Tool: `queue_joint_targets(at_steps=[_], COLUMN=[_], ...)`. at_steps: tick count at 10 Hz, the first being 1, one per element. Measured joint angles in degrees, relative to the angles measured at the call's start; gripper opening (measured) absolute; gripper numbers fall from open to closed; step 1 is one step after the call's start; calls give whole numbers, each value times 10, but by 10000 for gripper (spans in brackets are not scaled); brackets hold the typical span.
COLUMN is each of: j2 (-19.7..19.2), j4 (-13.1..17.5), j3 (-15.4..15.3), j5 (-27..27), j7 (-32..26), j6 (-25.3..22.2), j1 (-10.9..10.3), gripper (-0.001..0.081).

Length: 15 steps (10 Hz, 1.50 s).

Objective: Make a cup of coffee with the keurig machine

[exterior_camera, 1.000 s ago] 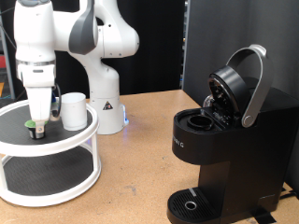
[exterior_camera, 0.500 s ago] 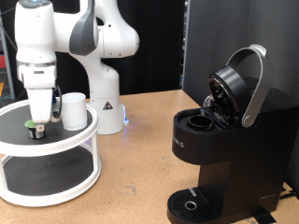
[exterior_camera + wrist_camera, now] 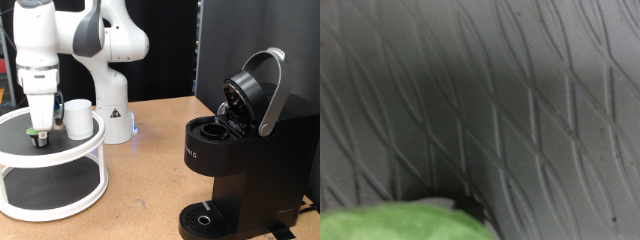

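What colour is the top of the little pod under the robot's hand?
Green. The pod lid shows best in the wrist view, just under the gripper.

Glossy black keurig machine [image 3: 240, 160]; seemingly glazed ceramic cup [image 3: 79, 118].

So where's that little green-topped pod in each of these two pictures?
Exterior view: the pod sits on the round stand's top shelf at the exterior view's left, directly under the gripper, beside the cup.
Wrist view: only its green lid shows, blurred, at the picture's edge.
Shared landmark: the shelf's dark patterned mat.
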State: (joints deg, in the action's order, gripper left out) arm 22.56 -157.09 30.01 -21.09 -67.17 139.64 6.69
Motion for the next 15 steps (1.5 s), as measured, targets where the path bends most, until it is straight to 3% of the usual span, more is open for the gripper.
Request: queue_joint_targets(at_steps=[3,6,9,12,15], j2=[35,62,61,68,78], j4=[48,94,86,91,109], j3=[-1,-7,-6,-15,-53], j5=[62,72,115,214,255], j7=[-25,-48,-30,17,78], j6=[-115,-201,-189,-194,-207], j1=[-13,-17,-18,-42,-63], gripper=[486,486,486,486,486])
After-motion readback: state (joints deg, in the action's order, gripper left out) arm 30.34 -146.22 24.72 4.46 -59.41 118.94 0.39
